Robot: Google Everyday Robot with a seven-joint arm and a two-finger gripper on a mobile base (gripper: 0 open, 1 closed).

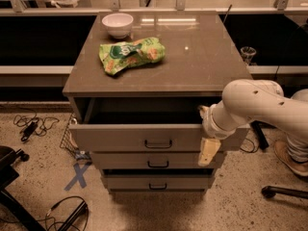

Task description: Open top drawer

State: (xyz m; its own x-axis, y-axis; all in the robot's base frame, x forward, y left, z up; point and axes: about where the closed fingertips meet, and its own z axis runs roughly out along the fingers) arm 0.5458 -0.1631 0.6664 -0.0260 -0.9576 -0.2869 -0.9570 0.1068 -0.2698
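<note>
A: At the right end of the cabinet's front, what do you see?

B: The end effector [208,143], carried on a white arm [255,102] that comes in from the right. It sits over the upper edge of the top drawer [144,137], and its pale lower part hangs down against the drawer's face.

A: Clenched or released?

B: Released.

A: And the drawer itself?

B: Pulled partway out from under the tabletop [202,57], with a dark gap showing behind its front. Its bar handle [158,144] is at the middle of the face, left of the end effector and apart from it.

A: The other drawers?

B: The two narrower drawers [125,160] below it are pushed in.

A: Anything on top?

B: A white bowl [118,24] near the back left corner, and a green snack bag [131,55] just in front of it. On the floor [231,211] to the left lie a blue tape cross [78,175] and some cables [33,124].
</note>
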